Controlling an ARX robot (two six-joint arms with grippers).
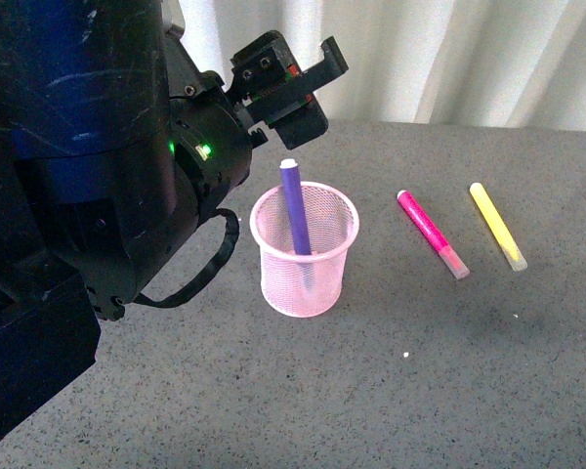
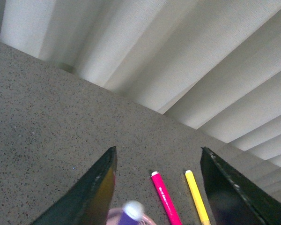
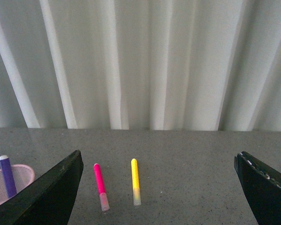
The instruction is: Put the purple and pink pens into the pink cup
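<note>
The pink mesh cup (image 1: 305,256) stands upright on the grey table. The purple pen (image 1: 295,210) stands inside it, leaning, its end above the rim. My left gripper (image 1: 291,86) is open and empty, above and behind the cup. The pink pen (image 1: 432,234) lies flat on the table to the right of the cup. In the left wrist view the purple pen's tip (image 2: 132,211) and the pink pen (image 2: 166,201) show between the open jaws. The right wrist view shows the cup (image 3: 11,183), the purple pen (image 3: 7,176) and the pink pen (image 3: 100,186); my right gripper (image 3: 159,187) is open.
A yellow marker (image 1: 498,226) lies flat to the right of the pink pen; it also shows in the left wrist view (image 2: 196,197) and the right wrist view (image 3: 136,187). White curtains (image 1: 449,59) hang behind the table. My left arm's dark body (image 1: 88,176) fills the left.
</note>
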